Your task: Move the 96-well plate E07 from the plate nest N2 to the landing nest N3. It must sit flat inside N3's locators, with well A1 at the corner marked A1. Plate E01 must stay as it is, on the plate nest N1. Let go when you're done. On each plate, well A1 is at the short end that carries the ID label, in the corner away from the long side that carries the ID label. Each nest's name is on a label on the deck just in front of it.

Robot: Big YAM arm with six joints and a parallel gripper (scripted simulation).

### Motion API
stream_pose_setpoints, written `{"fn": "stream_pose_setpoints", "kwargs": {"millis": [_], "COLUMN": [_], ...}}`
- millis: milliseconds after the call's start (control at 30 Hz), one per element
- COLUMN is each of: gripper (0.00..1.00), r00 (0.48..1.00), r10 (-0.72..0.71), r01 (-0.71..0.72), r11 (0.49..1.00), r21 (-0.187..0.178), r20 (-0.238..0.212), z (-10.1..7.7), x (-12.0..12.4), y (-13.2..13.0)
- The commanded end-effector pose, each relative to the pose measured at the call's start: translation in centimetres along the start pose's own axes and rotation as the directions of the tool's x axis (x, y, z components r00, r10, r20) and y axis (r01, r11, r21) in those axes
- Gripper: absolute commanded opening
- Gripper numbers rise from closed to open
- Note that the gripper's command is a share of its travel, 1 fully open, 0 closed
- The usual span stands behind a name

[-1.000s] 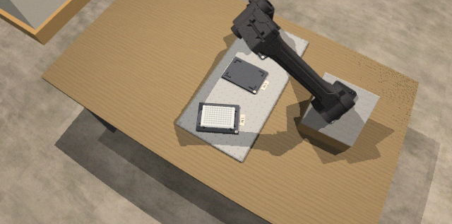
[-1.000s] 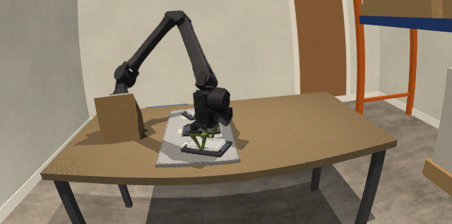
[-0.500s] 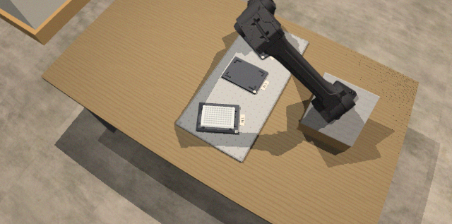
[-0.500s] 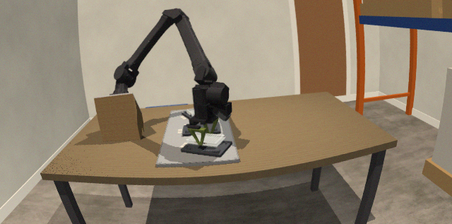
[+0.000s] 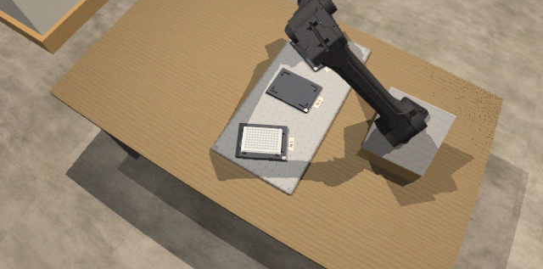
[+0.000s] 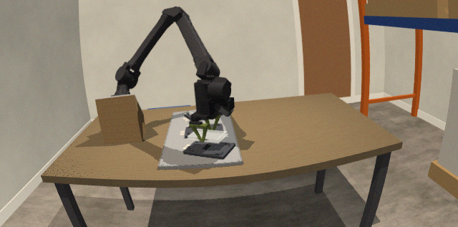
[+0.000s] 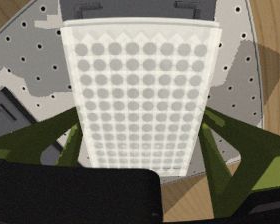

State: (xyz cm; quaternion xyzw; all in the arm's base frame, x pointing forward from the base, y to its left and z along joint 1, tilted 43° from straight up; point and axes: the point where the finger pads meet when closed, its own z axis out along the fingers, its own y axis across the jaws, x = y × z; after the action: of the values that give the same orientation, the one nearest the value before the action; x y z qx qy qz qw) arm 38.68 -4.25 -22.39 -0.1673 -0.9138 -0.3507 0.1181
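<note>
My gripper (image 7: pixel 140 111), with green fingers, is shut on the long sides of the white 96-well plate E07 (image 7: pixel 140 96). It holds the plate a little above the dark plate nest N2 (image 7: pixel 139 3), whose far edge shows beyond the plate. In the exterior view the plate (image 6: pixel 211 134) hangs between the fingers (image 6: pixel 205 130) over the bare nest N2 (image 6: pixel 209 149). In the top view the arm's wrist (image 5: pixel 314 40) hides the plate and N2. The landing nest N3 (image 5: pixel 293 90) lies bare at the deck's middle. Plate E01 (image 5: pixel 261 139) sits on nest N1 at the near end.
All nests stand on a grey perforated deck (image 5: pixel 288 125) on the wooden table. The arm's base sits on a grey block (image 5: pixel 409 133) to the right of the deck. Small name labels (image 5: pixel 318 102) lie beside the nests.
</note>
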Motion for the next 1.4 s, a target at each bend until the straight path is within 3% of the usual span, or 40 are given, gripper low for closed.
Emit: {"fn": "stream_pose_setpoints", "kwargs": {"millis": [0, 200, 300, 733, 833, 867, 1367], "gripper": [0.0, 0.0, 0.0, 0.0, 0.0, 0.0, 0.0], "r00": [0.997, 0.997, 0.997, 0.997, 0.997, 0.999, 0.999], "r10": [-0.037, -0.038, -0.047, -0.038, -0.048, -0.025, -0.025], "r01": [0.037, 0.038, 0.046, 0.038, 0.047, 0.025, 0.025], "r11": [0.999, 0.999, 0.999, 0.999, 0.999, 1.0, 1.0], "r21": [0.002, 0.003, 0.006, 0.004, 0.007, 0.002, 0.002], "r20": [0.069, 0.07, 0.058, 0.072, 0.064, 0.038, 0.038], "z": [-3.7, -4.7, -4.3, -7.1, -6.7, -5.2, -5.2], "x": [-2.7, -2.7, -2.6, -2.7, -2.7, -1.6, -1.6], "y": [0.4, 0.3, 0.7, 0.3, 0.7, 0.3, 0.3]}}
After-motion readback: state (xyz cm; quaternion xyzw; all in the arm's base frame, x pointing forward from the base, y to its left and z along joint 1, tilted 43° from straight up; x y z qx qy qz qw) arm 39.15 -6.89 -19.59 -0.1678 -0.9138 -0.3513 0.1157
